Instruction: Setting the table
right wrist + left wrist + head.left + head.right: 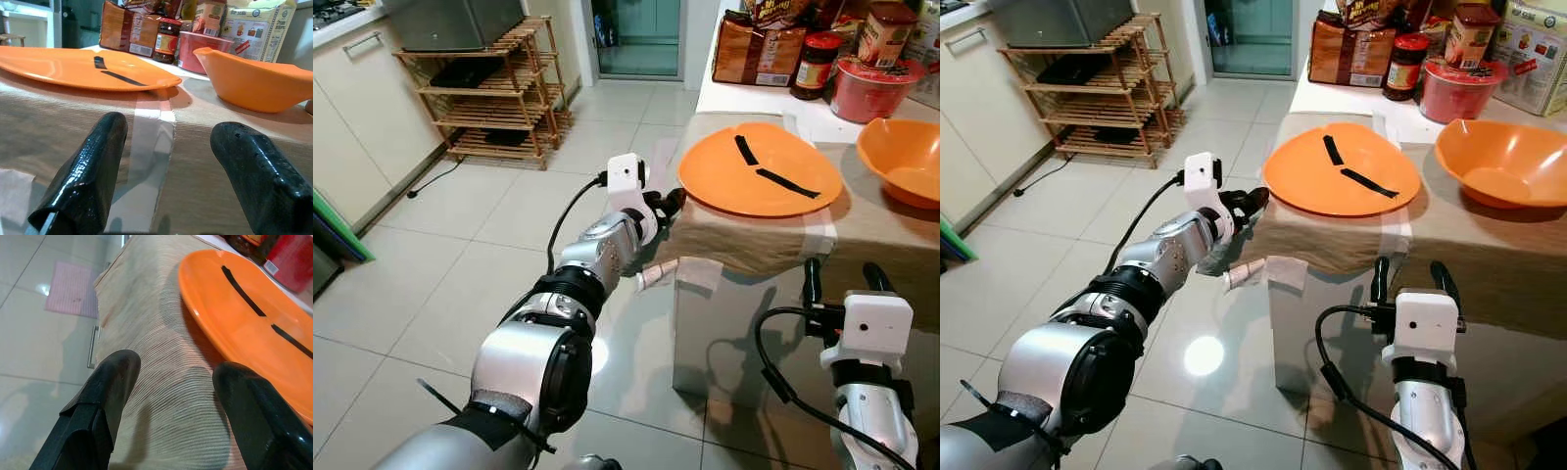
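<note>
An orange plate (759,171) with two black strips (788,183) on it lies near the left corner of a table draped in beige cloth (871,230). An orange bowl (906,157) stands to the plate's right. My left gripper (668,204) is open at the table's left edge, just beside the plate's rim. In the left wrist view its fingers (107,391) straddle the cloth with the plate (244,318) close ahead. My right gripper (842,279) is open at the table's front edge, fingers forward. In the right wrist view it faces the plate (83,68) and the bowl (254,81).
Behind the plate, on a white counter, stand a red tub (871,88), a dark jar (818,64) and brown packages (759,49). A wooden rack (494,93) stands at the far left by cabinets. Tiled floor (460,255) stretches to my left.
</note>
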### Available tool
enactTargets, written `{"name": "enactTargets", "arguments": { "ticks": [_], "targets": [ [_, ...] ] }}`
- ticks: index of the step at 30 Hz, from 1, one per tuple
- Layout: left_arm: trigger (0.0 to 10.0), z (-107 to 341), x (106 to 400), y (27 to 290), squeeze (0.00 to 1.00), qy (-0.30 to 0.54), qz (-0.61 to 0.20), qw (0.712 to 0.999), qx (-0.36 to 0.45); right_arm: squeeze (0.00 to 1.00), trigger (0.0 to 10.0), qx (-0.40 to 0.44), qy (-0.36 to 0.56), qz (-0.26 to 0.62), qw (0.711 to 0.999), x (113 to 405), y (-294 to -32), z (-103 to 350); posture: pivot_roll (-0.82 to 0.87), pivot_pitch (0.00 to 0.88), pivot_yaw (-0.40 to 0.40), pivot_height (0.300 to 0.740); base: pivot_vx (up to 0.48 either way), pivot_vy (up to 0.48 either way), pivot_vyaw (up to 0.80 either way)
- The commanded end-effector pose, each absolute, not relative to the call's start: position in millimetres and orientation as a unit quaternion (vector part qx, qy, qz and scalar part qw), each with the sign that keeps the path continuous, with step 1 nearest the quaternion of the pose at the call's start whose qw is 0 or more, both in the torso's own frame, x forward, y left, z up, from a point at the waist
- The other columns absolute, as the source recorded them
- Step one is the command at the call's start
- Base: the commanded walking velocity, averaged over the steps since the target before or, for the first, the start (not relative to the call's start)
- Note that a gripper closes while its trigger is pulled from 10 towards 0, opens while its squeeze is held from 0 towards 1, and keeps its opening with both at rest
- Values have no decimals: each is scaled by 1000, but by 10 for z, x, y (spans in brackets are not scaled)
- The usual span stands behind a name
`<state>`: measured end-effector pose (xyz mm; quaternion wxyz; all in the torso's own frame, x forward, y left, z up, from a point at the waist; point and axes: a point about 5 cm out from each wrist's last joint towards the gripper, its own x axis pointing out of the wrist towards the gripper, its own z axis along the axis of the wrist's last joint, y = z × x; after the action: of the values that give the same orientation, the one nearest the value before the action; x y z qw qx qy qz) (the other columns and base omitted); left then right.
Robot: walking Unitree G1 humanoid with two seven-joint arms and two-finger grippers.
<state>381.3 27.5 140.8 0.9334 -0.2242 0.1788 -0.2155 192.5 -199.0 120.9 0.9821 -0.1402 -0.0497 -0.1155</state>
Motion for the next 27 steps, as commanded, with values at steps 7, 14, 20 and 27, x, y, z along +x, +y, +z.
{"name": "enactTargets", "arguments": {
  "ticks": [7,14,20,27],
  "targets": [
    [10000,1553,3824,110,0,165,-229,926,-249,0,10000,-145,-40,-115,982,1865,-1979,1236,-241,0,123,740,0,0,0],
    [10000,1639,3863,127,1000,127,-215,946,-206,0,10000,-144,-32,-115,982,1845,-1966,1225,-240,0,126,740,0,0,0],
    [10000,1721,3891,137,1000,106,-207,948,-216,0,10000,-145,-30,-114,982,1857,-1962,1215,-233,0,123,740,0,0,0],
    [10000,1711,3902,172,1000,102,-197,955,-196,0,10000,-144,-28,-112,983,1885,-1954,1207,-228,0,124,740,0,0,0]
  ]
}}
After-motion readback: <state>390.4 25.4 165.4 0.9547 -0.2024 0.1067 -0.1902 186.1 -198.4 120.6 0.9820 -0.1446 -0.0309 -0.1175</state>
